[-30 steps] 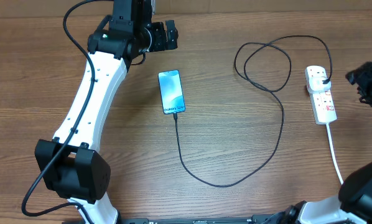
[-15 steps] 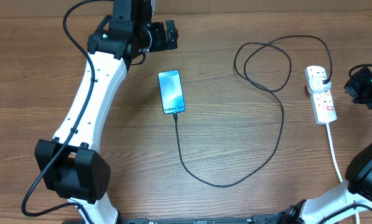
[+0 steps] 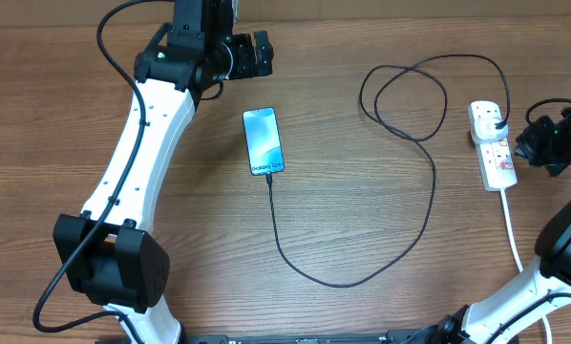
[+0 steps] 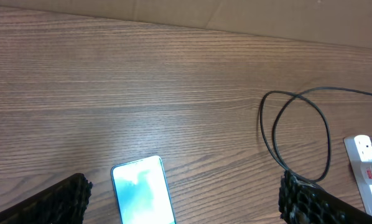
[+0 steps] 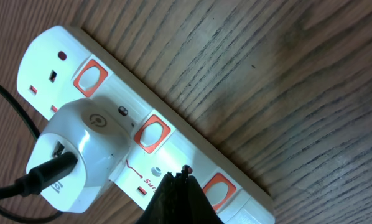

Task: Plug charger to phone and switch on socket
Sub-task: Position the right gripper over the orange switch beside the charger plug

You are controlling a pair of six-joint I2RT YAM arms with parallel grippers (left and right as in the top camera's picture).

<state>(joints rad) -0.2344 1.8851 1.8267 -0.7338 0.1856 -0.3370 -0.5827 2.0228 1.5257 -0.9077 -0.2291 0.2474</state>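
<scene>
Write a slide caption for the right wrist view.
Closed right hand poised over the power strip, beside the plugged-in white adapter.

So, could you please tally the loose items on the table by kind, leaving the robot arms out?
phone: 1
charger cable: 1
power strip: 1
Total: 3

Robotics lab setup, white robot arm (image 3: 142,134), wood-grain table (image 3: 362,191)
</scene>
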